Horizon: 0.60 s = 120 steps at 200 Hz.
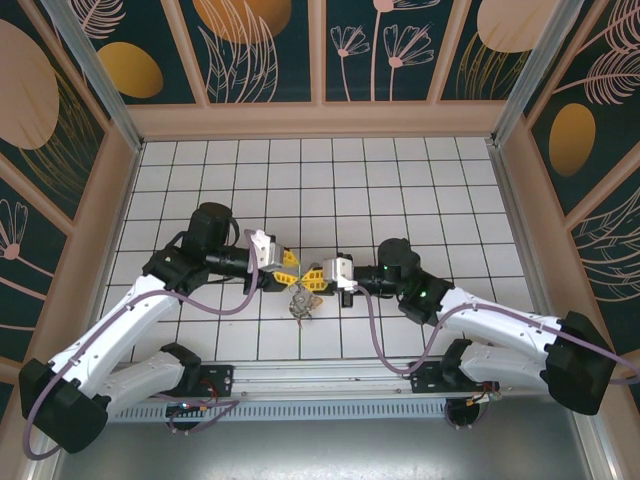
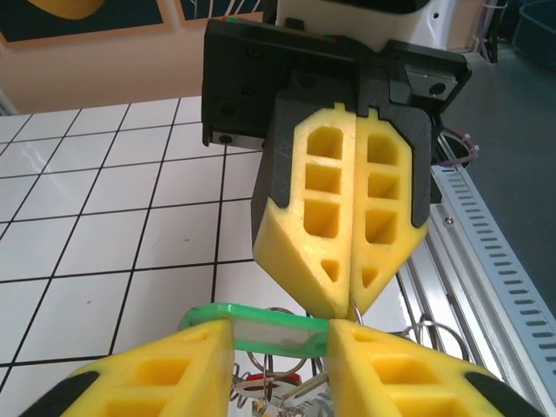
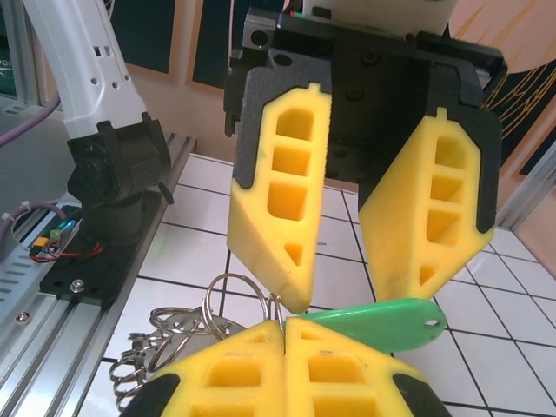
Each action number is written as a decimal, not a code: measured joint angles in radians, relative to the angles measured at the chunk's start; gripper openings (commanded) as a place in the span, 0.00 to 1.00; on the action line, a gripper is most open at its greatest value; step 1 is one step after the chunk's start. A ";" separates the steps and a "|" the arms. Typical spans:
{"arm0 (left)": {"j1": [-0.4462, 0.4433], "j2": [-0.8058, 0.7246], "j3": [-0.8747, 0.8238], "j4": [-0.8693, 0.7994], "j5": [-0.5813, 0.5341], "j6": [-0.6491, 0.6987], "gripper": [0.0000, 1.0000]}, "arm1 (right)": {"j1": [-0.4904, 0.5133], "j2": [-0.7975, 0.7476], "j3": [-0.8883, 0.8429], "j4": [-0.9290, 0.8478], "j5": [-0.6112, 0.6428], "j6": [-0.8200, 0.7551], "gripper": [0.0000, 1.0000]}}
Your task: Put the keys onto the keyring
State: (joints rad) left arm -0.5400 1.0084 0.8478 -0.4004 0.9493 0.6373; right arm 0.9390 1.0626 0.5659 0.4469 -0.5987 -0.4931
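The job looks no more than part-way through. The green tag (image 2: 261,334) of one key is up off the worktop (image 1: 400,180), in the gap where the two end effectors meet. A bunch (image 1: 302,305) of keys and wire rings hangs just below them. In the right wrist view several rings (image 3: 228,291) loop beside the tag's end. I cannot tell which of them is the keyring, or whether any key is already threaded on it. A red bit (image 2: 259,380) shows under the green tag and is likely another key's tag. Threading seems to be the step in hand, with the other keys left to do.

The left end effector (image 1: 288,264) has its jaws part-way apart, and the green tag lies across its tips. Whether it actually presses on the tag is unclear. The right end effector (image 1: 317,277) is pressed together, with its tips right at the tag's end where the rings gather. It seems to pinch something thin there, but what exactly is hidden.

Both arms reach in from their bases at the near edge, elbows out to the sides, forearms converging high over the worktop. The wrists face each other almost tip to tip, over the middle of the worktop.
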 measured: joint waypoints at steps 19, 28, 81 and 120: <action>0.000 -0.011 0.000 -0.009 0.001 0.014 0.38 | 0.000 -0.010 0.000 -0.003 0.000 0.000 0.00; 0.000 -0.019 0.000 -0.014 0.000 0.016 0.39 | 0.000 -0.012 0.000 -0.003 -0.001 0.000 0.00; 0.000 -0.029 0.000 -0.052 0.002 0.014 0.39 | 0.000 -0.015 0.000 -0.002 0.008 0.000 0.00; 0.000 -0.019 -0.001 -0.071 0.021 0.013 0.36 | 0.000 -0.015 0.000 -0.002 0.008 0.000 0.00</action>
State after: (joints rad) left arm -0.5404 0.9894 0.8471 -0.4717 0.9703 0.6502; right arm 0.9390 1.0477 0.5659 0.4446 -0.5907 -0.4927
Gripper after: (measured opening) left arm 0.379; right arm 0.051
